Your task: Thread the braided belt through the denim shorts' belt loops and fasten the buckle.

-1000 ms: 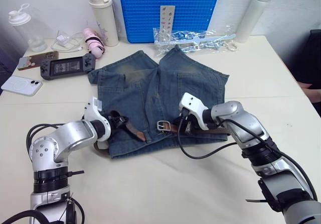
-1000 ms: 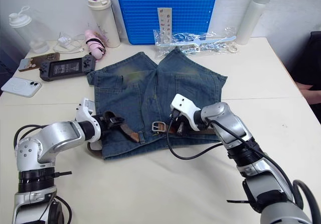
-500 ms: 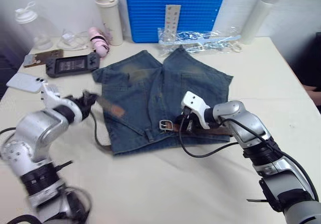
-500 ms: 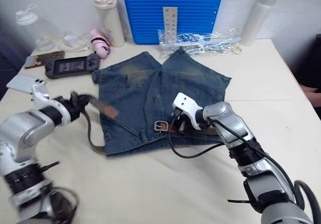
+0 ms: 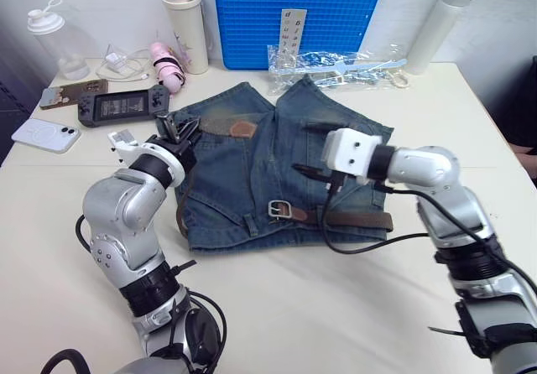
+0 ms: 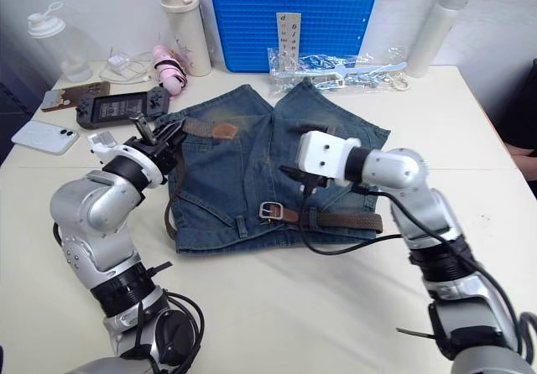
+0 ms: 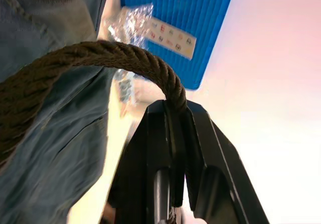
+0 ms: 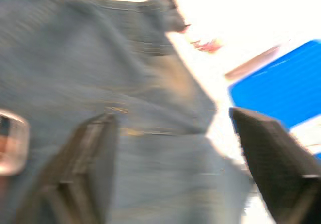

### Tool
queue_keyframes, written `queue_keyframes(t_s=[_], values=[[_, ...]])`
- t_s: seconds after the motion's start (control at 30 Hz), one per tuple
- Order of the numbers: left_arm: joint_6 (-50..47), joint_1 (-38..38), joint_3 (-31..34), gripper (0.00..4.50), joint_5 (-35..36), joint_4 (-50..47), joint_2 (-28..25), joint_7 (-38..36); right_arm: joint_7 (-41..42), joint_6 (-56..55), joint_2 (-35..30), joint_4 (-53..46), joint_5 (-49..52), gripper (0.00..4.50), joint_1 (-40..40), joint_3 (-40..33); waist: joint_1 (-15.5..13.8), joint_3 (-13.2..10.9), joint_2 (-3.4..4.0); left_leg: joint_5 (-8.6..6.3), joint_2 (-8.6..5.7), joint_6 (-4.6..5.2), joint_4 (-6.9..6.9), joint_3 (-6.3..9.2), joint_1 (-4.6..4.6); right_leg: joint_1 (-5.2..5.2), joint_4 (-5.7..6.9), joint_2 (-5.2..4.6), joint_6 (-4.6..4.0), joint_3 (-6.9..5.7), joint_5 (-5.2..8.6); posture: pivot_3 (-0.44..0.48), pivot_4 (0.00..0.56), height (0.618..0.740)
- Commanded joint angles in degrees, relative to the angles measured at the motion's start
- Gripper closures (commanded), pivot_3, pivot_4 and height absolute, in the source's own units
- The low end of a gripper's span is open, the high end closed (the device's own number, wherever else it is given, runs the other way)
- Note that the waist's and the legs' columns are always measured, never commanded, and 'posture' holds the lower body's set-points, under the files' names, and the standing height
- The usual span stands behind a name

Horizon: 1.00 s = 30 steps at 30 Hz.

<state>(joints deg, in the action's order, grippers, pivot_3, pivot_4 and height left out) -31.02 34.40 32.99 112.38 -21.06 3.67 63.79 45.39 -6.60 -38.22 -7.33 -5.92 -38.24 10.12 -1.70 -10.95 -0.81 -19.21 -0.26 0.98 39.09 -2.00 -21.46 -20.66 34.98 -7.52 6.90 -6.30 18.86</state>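
Note:
The denim shorts (image 5: 252, 173) lie flat mid-table, waistband toward me. The braided belt (image 5: 359, 220) runs along the waistband past the silver buckle (image 5: 277, 210) and a belt loop (image 5: 249, 221), then loops up the shorts' left edge. My left gripper (image 5: 179, 127) is shut on the strap (image 7: 125, 58) near the shorts' far left corner; the reddish leather tip (image 5: 243, 128) rests on the denim beside it. My right gripper (image 5: 300, 148) hovers open above the middle of the shorts, nothing between its fingers (image 8: 85, 158), with the buckle (image 8: 10, 141) nearby below.
A blue tray (image 5: 294, 9) stands against the back wall, with a tumbler (image 5: 185, 26), a white bottle (image 5: 440, 23) and a clear bag (image 5: 336, 59) of items. A game console (image 5: 122, 106) and phones (image 5: 46, 135) lie at the far left. Black cables hang from both wrists.
My left arm swung up and away, drawing the belt's tip from the waistband to the shorts' far left corner. My right gripper let go of the belt by the buckle, opened and rose.

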Motion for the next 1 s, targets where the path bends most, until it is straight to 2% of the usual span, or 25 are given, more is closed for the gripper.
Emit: queue_keyframes(t_s=[0.03, 0.23, 0.6, 0.7, 0.73, 0.77, 0.93, 1.0], values=[[1.7, 0.8, -3.6, 4.50, 0.6, 0.8, -0.7, -1.2, -5.2, -7.9, 0.3, -3.4, -6.4, 0.62, 0.7, 0.1, 0.0, 0.0, 0.00, 0.00, 0.00, 0.00, 0.00, 0.00, 0.00, 0.00, 0.01, 0.00, 0.00, 0.00, 0.00, 0.000, 0.150, 0.689], [2.9, -0.3, -8.0, 4.50, 0.6, 3.1, -3.0, -1.0, -10.3, -13.8, 2.9, -0.2, -15.4, 0.62, -2.3, 3.8, 0.1, 0.0, -0.02, 0.02, 0.01, 0.03, 0.00, 0.03, -0.01, -0.02, 0.02, 0.03, 0.00, -0.03, 0.00, 0.000, 0.150, 0.689], [5.0, -1.2, -13.2, 4.50, 0.6, 4.6, -5.5, -3.1, -12.6, -18.5, 6.5, 4.6, -18.7, 0.62, -6.9, 6.3, 0.1, 0.0, -0.02, 0.04, 0.00, 0.08, 0.01, 0.17, -0.03, 0.04, -0.02, 0.02, 0.00, -0.03, 0.00, 0.000, 0.150, 0.689], [5.4, -1.6, -14.2, 4.50, 0.3, 4.8, -6.2, -3.6, -12.5, -18.6, 7.2, 5.3, -18.6, 1.23, -7.2, 6.9, 0.2, 0.0, -0.02, 0.04, 0.00, 0.08, 0.01, 0.21, -0.06, 0.04, -0.04, 0.01, 0.00, 0.01, 0.00, 0.000, 0.150, 0.689], [5.7, -1.6, -14.4, 4.50, 0.2, 4.7, -6.1, -4.1, -12.4, -18.6, 7.3, 5.4, -18.6, 1.79, -7.1, 7.0, 0.2, 0.0, -0.02, 0.04, 0.00, 0.08, 0.01, 0.21, -0.07, 0.04, -0.05, 0.01, 0.00, 0.00, 0.00, 0.000, 0.150, 0.689], [6.0, -1.7, -14.7, 4.50, 0.1, 4.7, -6.2, -4.4, -12.3, -18.7, 7.4, 5.6, -18.5, 2.06, -7.1, 7.0, 0.2, 0.0, -0.02, 0.04, 0.01, 0.08, 0.01, 0.21, -0.07, 0.04, -0.05, 0.02, 0.00, 0.01, 0.00, 0.000, 0.150, 0.689], [6.0, -1.8, -15.6, 4.50, 0.6, 4.4, -7.0, -5.7, -12.4, -19.6, 7.5, 8.0, -18.9, 4.28, -7.1, 7.2, 0.2, 0.0, -0.02, 0.05, 0.00, 0.09, 0.01, 0.23, -0.07, 0.05, -0.05, 0.01, 0.00, 0.01, 0.00, 0.000, 0.150, 0.689], [4.9, -1.7, -15.6, 4.50, 0.6, 4.2, -7.1, -6.2, -12.9, -20.2, 7.3, 9.7, -19.3, 4.40, -7.4, 7.1, 0.2, 0.0, -0.02, 0.05, 0.00, 0.09, 0.01, 0.23, -0.07, 0.05, -0.05, 0.01, 0.00, 0.01, 0.00, 0.000, 0.150, 0.689]])
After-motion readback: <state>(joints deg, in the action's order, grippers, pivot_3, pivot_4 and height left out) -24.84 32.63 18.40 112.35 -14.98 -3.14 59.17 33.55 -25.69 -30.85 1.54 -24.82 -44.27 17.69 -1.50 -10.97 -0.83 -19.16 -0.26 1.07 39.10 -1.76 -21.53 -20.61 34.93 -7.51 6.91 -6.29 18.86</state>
